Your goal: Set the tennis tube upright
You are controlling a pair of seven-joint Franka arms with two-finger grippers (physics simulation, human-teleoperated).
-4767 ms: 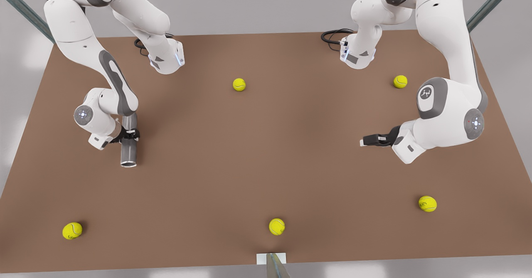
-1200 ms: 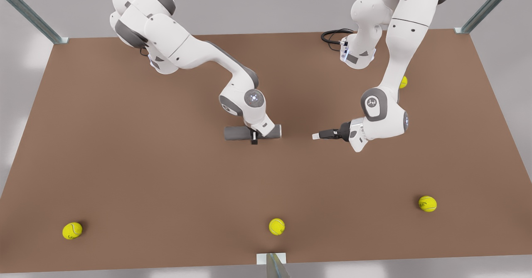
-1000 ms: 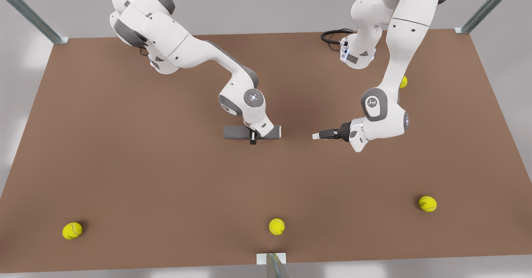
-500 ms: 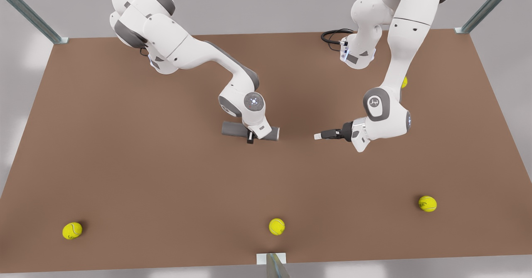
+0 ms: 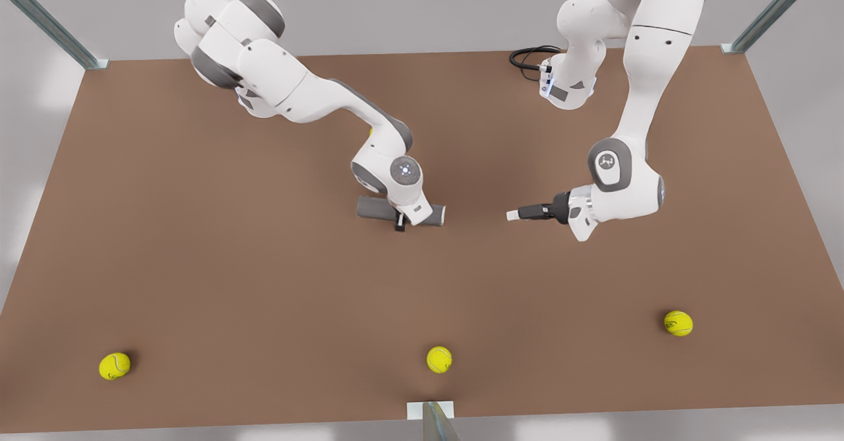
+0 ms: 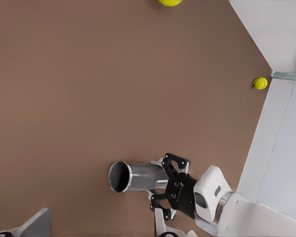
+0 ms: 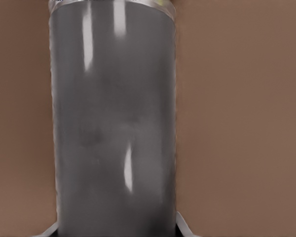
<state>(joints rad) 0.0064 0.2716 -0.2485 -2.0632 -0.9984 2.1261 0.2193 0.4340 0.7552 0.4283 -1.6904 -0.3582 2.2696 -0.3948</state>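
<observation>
Slippage is my main worry. The right hand is clamped across the slim grey metallic tennis tube near the middle of the brown desk. The tube lies level, its lighter rimmed end pointing toward the front view's right. In the right wrist view the smooth, shiny tube wall runs between the finger pads. From the left wrist view the black fingers pinch the tube behind its open mouth. I judge the tube to be low over the desk, but I cannot tell whether it touches.

To stand it up I have to swing the tube through a quarter turn. With a side pinch on a slick round wall, the tube could rotate within the grip or slide out. If I tilt it too low, the lower end could jam against the desk and lever the tube loose. Released off vertical, such a tall narrow cylinder would likely topple and roll.

The left hand waits on the front view's right, level with the tube's rimmed end and apart from it. I cannot tell whether it is open or closed. It lies along the tube's axis, so a sweep that way could hit it.

Three small yellow tennis balls sit along the near edge, well apart from the tube and out of the way.
</observation>
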